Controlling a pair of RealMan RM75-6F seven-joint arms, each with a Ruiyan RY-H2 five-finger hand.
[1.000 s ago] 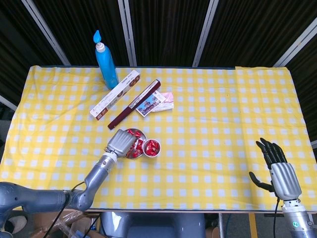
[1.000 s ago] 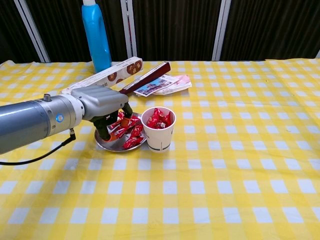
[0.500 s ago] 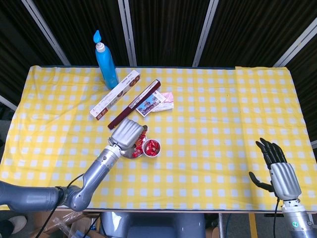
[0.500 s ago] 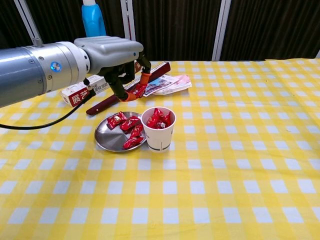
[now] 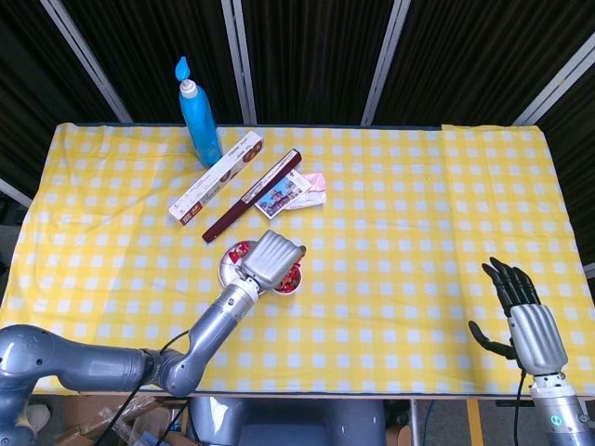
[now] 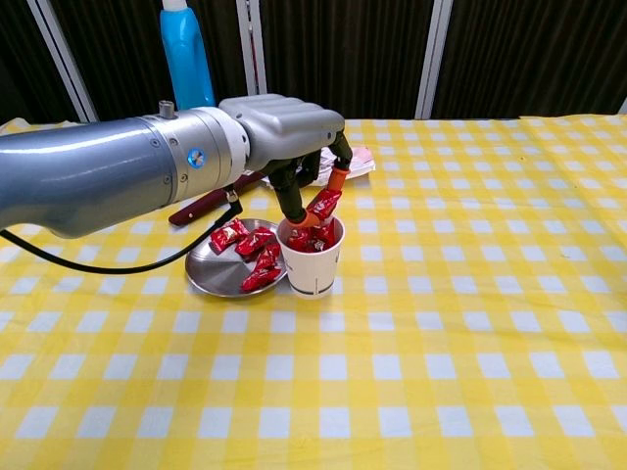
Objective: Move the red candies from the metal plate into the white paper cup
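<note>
Directly above the white paper cup [image 6: 311, 262] hangs the left hand [image 6: 294, 137], pinching one red foil-wrapped candy [image 6: 324, 204] between a thumb and a fingertip, with the wrapper dangling just over the cup's mouth. That placement makes sense for a drop: the candy sits over the opening rather than the rim, so letting go should land it on the heap of red candies already piled to the top of the cup. In the head view the same hand [image 5: 272, 261] covers most of the cup [image 5: 290, 282], so the pinch is readable only from the chest camera.

Just beside the cup, on its left and apparently touching it, lies the round metal plate [image 6: 211, 277], which holds several red candies [image 6: 245, 253] gathered toward the cup side. Keeping plate and cup together shortens each carry. By my judgement the task is well along but unfinished, and since the cup looks nearly full, a candy released from too high could bounce off the heap.

Well apart at the near right edge of the yellow checked tablecloth [image 5: 418, 214], the right hand [image 5: 525, 321] rests idle with fingers spread and nothing in it.

Along the far side stand a blue plastic bottle [image 5: 198, 116], a long white carton [image 5: 216, 176], a dark maroon slim box [image 5: 253, 196] and some printed cards [image 5: 293, 193], all clear of the work.
</note>
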